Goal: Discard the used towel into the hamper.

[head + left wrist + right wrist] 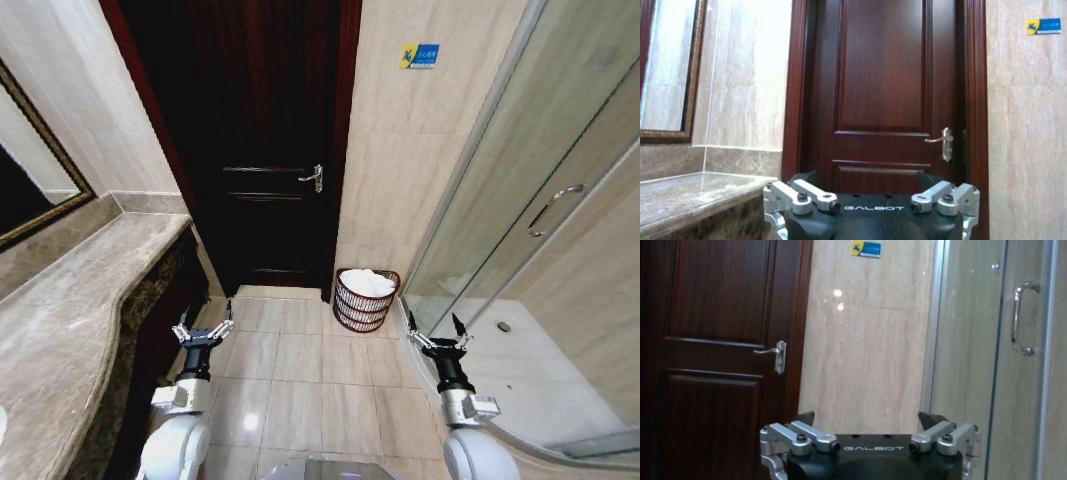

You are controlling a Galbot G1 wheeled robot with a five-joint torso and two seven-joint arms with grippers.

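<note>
Left claw [203, 327]: held low over the floor beside the counter, fingers spread, nothing between them; in the left wrist view [870, 192] it faces the door.
Right claw [437, 330]: held low near the shower's curved edge, fingers spread and empty; in the right wrist view [870, 432] it faces the wall strip between door and shower.
Floor [300, 380]: beige square tiles, glossy, with one bright light reflection near the left arm.
Counter [70, 310]: mottled grey-brown stone running along the robot's left, with a dark front below.
Hamper [366, 299]: standing upright on the floor against the wall just right of the door, ahead of both claws, between them and closer to the right one, well apart from either.
Towel [368, 282]: white, heaped inside the hamper and reaching its rim.
Shower [540, 220]: glass enclosure on the right with a metal handle [1021, 317] and a white tray.
Door [260, 140]: dark wood, shut, with a metal lever handle [313, 178].
Wall [420, 150]: beige tile carrying a small blue-and-yellow sign [419, 56].
Mirror [30, 180]: dark-framed, above the counter.
</note>
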